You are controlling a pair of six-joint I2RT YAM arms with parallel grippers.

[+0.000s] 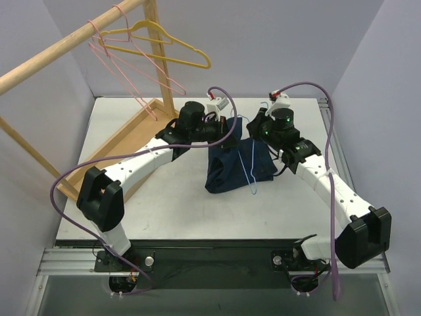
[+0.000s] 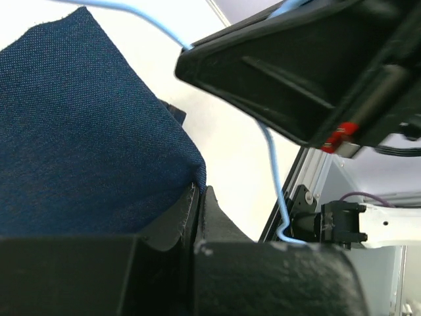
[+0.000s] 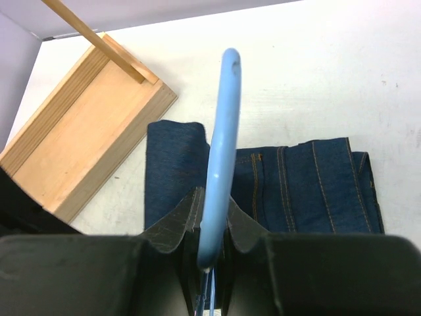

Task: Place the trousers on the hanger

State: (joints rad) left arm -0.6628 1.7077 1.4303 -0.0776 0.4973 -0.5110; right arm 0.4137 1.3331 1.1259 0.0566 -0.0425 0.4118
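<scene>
Right wrist view: I see right gripper [image 3: 212, 220] pinching smooth light-blue wire of hanger [image 3: 223, 131], jaws tight on it. Trousers [image 3: 309, 187], dark navy denim with orange stitching, folded rectangular, sit just right of wooden rack base [image 3: 79, 145]. Left gripper [image 2: 199, 197] clamped on woven denim edge. Thin hanger wire likewise right of base.

Wooden rack base [image 1: 128, 141] blocks left-rear of table [image 1: 197, 210]; trousers [image 1: 227, 171] heaped mid-table; front strip bare, passable.
</scene>
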